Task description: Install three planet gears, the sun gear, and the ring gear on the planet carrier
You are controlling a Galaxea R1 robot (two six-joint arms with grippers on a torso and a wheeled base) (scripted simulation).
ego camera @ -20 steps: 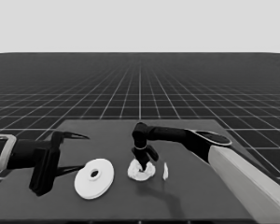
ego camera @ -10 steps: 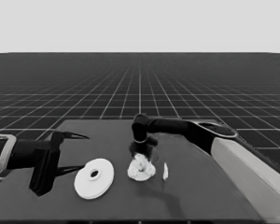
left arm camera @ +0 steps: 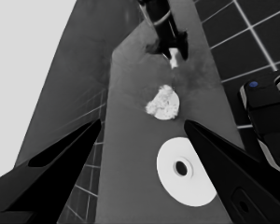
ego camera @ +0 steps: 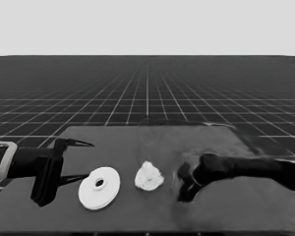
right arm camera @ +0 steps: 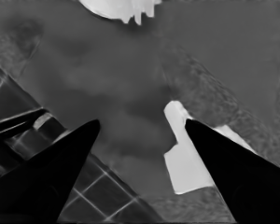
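Reaching low over the table, our right gripper [ego camera: 183,189] spread its fingers wide about a thin white piece [right arm camera: 189,158], the smaller round part [ego camera: 149,176] heaped with gears just beside it, the larger round part [ego camera: 99,187] beyond, near our parked, open left gripper [ego camera: 83,160].

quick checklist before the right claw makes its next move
1. Right claw low over the table, right of the gear cluster: ok.
2. Right claw open, thin white piece beside one finger, not gripped: ok.
3. Gears piled on the smaller round part; seating: cannot tell.
4. Larger round part lies flat and uncovered: ok.
5. Left claw waits open at the table's left end, holding nothing: ok.
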